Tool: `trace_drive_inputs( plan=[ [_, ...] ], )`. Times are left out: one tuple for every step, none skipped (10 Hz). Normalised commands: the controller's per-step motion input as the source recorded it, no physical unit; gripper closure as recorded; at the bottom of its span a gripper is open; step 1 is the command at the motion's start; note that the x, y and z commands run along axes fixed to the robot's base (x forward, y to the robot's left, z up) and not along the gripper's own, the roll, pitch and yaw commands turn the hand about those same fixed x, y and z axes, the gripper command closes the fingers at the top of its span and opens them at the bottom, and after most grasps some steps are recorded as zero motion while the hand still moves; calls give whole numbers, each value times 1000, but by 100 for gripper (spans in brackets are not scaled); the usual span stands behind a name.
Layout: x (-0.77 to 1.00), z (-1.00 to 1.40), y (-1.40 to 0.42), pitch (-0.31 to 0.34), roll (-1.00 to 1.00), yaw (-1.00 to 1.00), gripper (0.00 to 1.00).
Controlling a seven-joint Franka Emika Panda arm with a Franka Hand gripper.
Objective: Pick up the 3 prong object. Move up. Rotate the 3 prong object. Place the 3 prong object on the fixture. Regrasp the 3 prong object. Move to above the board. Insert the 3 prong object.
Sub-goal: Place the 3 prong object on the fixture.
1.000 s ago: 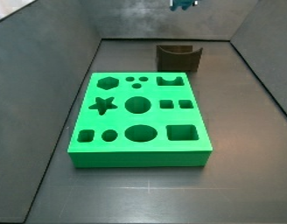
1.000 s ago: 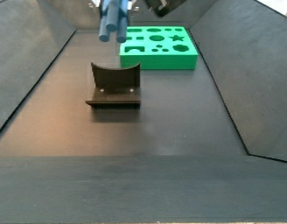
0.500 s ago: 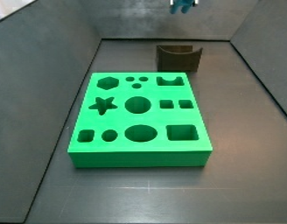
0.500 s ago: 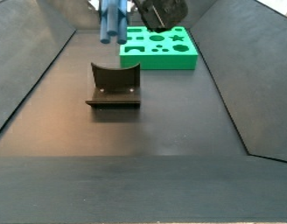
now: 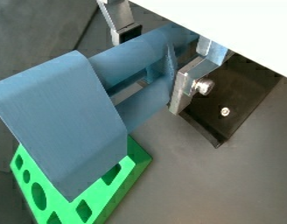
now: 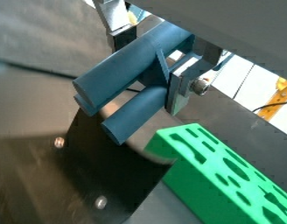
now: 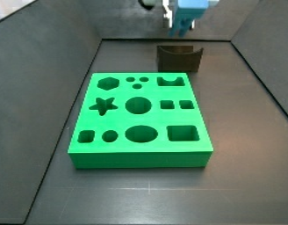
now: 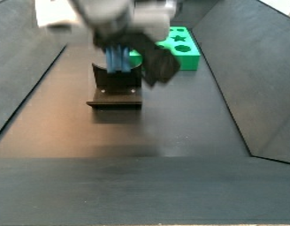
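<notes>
The 3 prong object is a blue-grey piece of parallel bars, and my gripper is shut on it. In both wrist views its silver fingers press on its two sides. In a side view the gripper is blurred and holds the 3 prong object aslant just above the notch of the fixture. Seen from the opposite side, the 3 prong object hangs over the fixture. The green board, with its shaped cut-outs, lies flat beyond the fixture.
Sloping dark walls close in the floor on both sides in both side views. The board lies behind the fixture, close to it. In the wrist views the fixture's base plate and the board lie below the gripper.
The gripper has come down from the top of the views with the 3 prong object. It now hangs just above the fixture. The board and the fixture have not moved.
</notes>
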Motion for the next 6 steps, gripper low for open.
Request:
trace_drive_inputs(
  plan=[
    [184,-1000,144,95,-290,-235,100],
    [195,-1000,139,65,-219,-233,100],
    [147,-722,104,7,-166,-209,100],
    [123,-576,91,-15,-159,-194,100],
    [100,-294,69,-54,-147,-157,100],
    [0,-167,-500,0,0,0,100]
  ],
)
